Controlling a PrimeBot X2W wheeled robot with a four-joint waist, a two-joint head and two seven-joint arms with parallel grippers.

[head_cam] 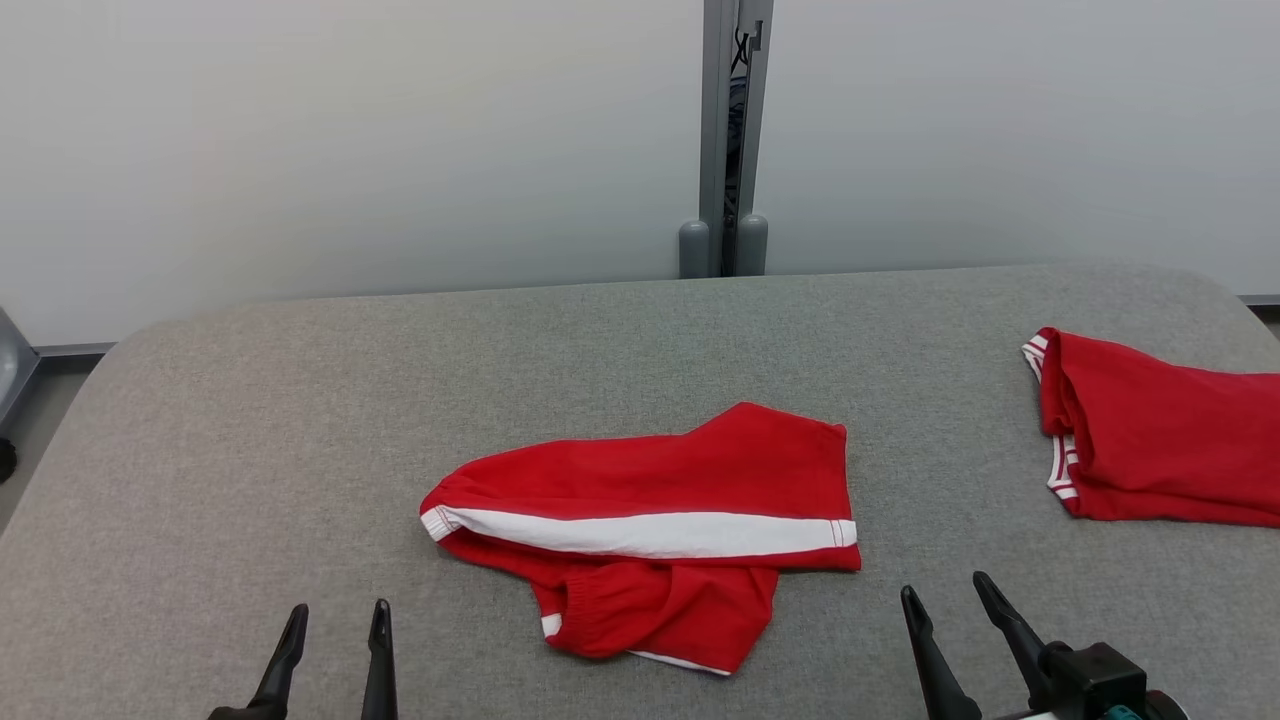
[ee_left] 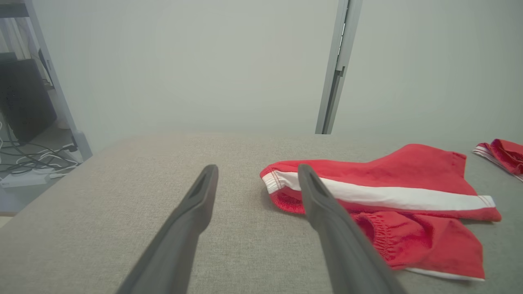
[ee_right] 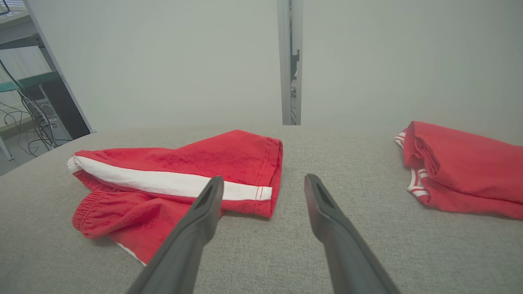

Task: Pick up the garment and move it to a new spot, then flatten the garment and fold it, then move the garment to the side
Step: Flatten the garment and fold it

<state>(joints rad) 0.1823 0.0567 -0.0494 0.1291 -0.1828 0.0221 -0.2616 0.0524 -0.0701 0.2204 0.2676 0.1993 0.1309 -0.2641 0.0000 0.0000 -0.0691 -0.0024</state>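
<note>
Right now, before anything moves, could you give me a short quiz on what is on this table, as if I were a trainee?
1. True or false: the left hand is gripping the red shorts.
2. Where does the second red garment lie on the grey table? A) on top of the shorts; B) apart from them, towards the robot's right; C) towards the robot's left.
3. Fill in: the stripe along the shorts is ____.
Key: 1 false: it and the right hand stand open, holding nothing. 2 B. 3 white.
</note>
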